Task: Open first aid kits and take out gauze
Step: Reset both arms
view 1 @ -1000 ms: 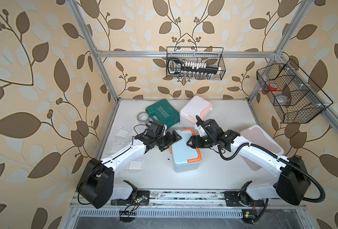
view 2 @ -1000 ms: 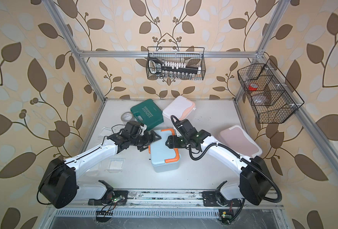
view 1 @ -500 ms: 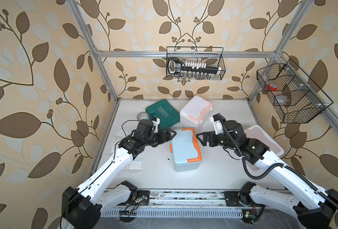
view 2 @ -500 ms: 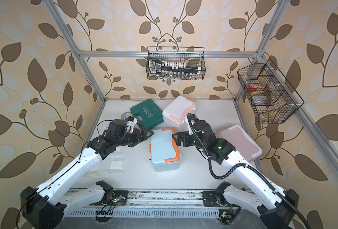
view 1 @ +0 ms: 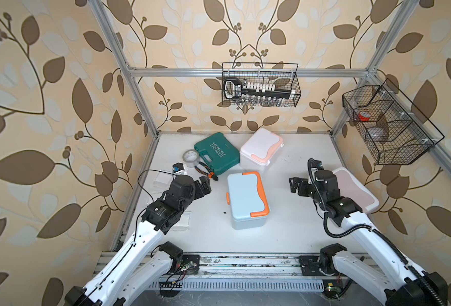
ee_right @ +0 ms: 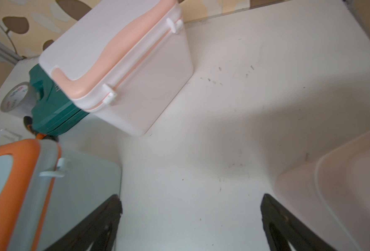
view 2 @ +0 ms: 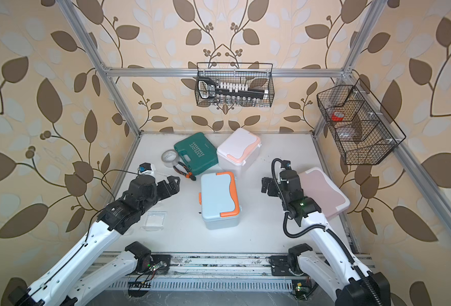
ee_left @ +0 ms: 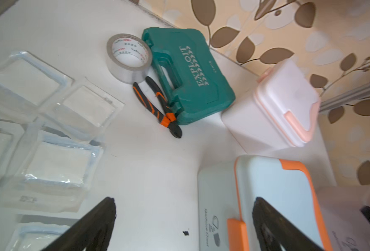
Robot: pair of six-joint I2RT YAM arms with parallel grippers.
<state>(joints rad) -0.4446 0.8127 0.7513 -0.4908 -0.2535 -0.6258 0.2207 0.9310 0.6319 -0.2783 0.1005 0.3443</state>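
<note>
Top views, both: locate light blue first aid kit (view 1: pixel 247 201) at table centre, lid down, orange trim seated all round.

**Change check**
- Compare with one second back: then flanked closely at 9 and 3 o'clock by both grippers, now released and standing alone in much the same spot.
- Note left gripper (view 1: pixel 206 186) pulled back toward 9 o'clock, jaws spread fully, holding nothing.
- Note right gripper (view 1: pixel 292 186) pulled back toward 3 o'clock, jaws widened to full spread during the retreat, likewise empty.
- Read as a break between steps, not progress on this lid: closed, contents unseen.

**Task items**
- Find gauze packets (ee_left: pixel 56 167) already lying out at 8 to 9 o'clock, by the left table edge, partly overlapping.
- Log a separate packet (view 2: pixel 155 220) at 7 o'clock, beside the left forearm.
- Cannot tell which kit supplied them.
- Locate white kit with peach trim (view 1: pixel 261 149) at 12 o'clock, shut, just beside green tool case (view 1: pixel 216 153) at 11 o'clock.
- Locate pink kit (view 1: pixel 354 190) at 3 o'clock, shut, close to the right edge, partly behind the right arm.

**Clearance**
- Use bare table (view 1: pixel 285 233) from 4 to 6 o'clock, and the lane between blue and pink kits.
- Treat 10 o'clock as crowded: tape roll (view 1: pixel 190 158) and pliers (view 1: pixel 206 172), the pliers' nose near the blue kit's far corner.
- Keep left-arm sweeps clear of the packets.
</note>
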